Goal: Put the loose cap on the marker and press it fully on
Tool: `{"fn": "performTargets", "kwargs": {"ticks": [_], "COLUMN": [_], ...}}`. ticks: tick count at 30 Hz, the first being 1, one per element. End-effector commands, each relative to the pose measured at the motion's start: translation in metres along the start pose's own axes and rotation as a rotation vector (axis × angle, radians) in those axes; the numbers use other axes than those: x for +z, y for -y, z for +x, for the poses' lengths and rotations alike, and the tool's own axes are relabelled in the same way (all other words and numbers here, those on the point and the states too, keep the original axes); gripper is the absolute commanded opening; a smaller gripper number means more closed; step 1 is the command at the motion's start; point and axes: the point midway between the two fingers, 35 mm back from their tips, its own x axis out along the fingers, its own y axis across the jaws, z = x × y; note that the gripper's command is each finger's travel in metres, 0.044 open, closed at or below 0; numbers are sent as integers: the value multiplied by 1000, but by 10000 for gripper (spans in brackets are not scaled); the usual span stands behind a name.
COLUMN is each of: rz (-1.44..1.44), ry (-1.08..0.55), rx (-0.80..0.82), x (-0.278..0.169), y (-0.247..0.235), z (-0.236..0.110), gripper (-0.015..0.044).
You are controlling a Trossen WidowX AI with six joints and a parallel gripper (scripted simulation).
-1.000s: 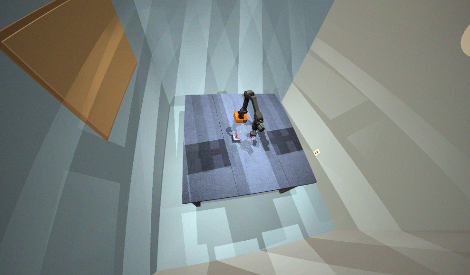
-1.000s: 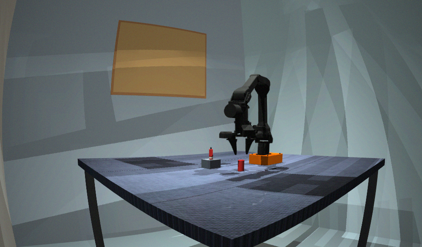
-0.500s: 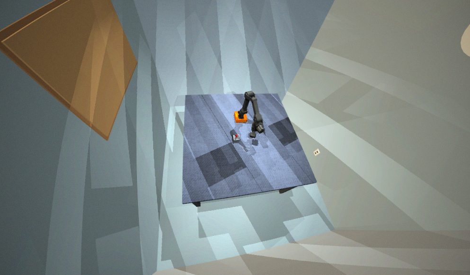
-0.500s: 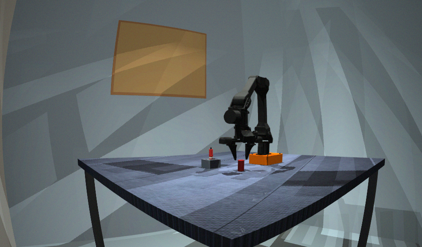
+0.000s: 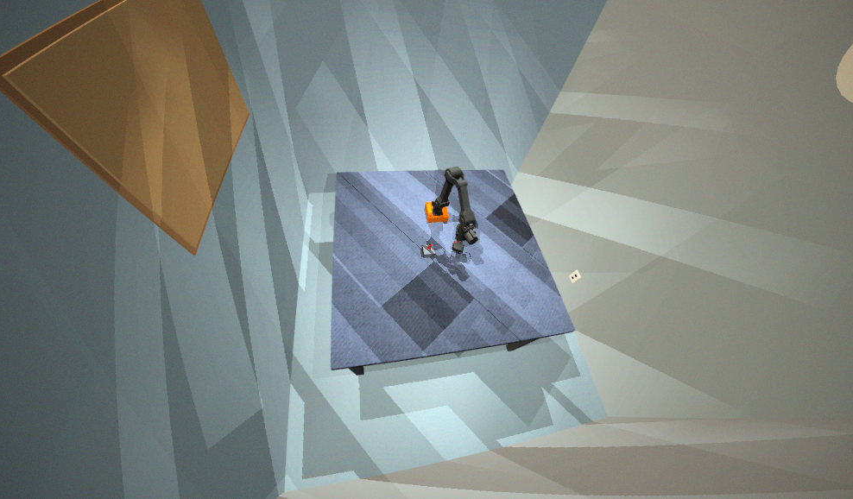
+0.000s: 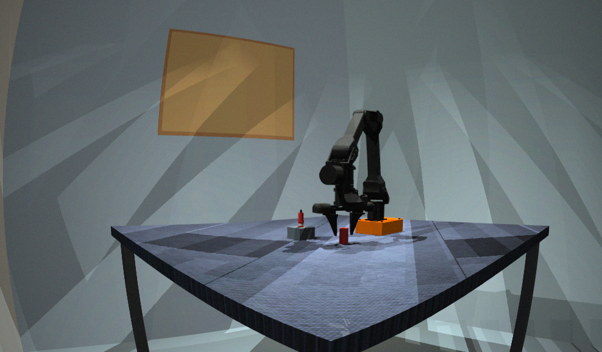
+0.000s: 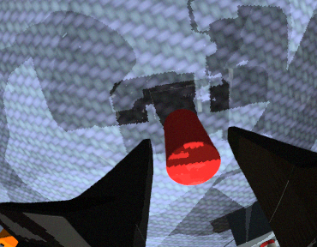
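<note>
The red cap (image 6: pixel 343 236) (image 7: pixel 191 156) stands upright on the table (image 6: pixel 338 297) (image 5: pixel 417 310). My gripper (image 6: pixel 343 231) (image 7: pixel 189 139) (image 5: pixel 458 246) points straight down over it and is open. One finger is on each side of the cap's top and neither touches it. The red marker (image 6: pixel 300 217) (image 5: pixel 428 246) stands upright in the grey holder block (image 6: pixel 300 233) (image 5: pixel 429 255), a short way to the left of the cap in the exterior view. In the top view the cap is hidden under the gripper.
The arm's orange base (image 6: pixel 379 226) (image 5: pixel 436 212) sits on the table just behind and to the right of the cap. An orange panel (image 6: pixel 226 85) hangs on the far wall.
</note>
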Motion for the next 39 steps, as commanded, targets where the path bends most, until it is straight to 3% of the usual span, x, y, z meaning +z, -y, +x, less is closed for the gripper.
{"fn": "performTargets", "kwargs": {"ticks": [1,7,11,20,23,39], "rz": [-1,-1,-1,-1,-1,-1], "ry": [-9,-9,-9,-9,-9,-9], "rx": [3,3,3,3,3,3], "x": [-2,-3,-2,-2,-2,0], "y": [-2,-2,-2,-2,-2,-1], "z": [8,14,14,14,10,-39], "gripper": [245,245,140,80,2,0]}}
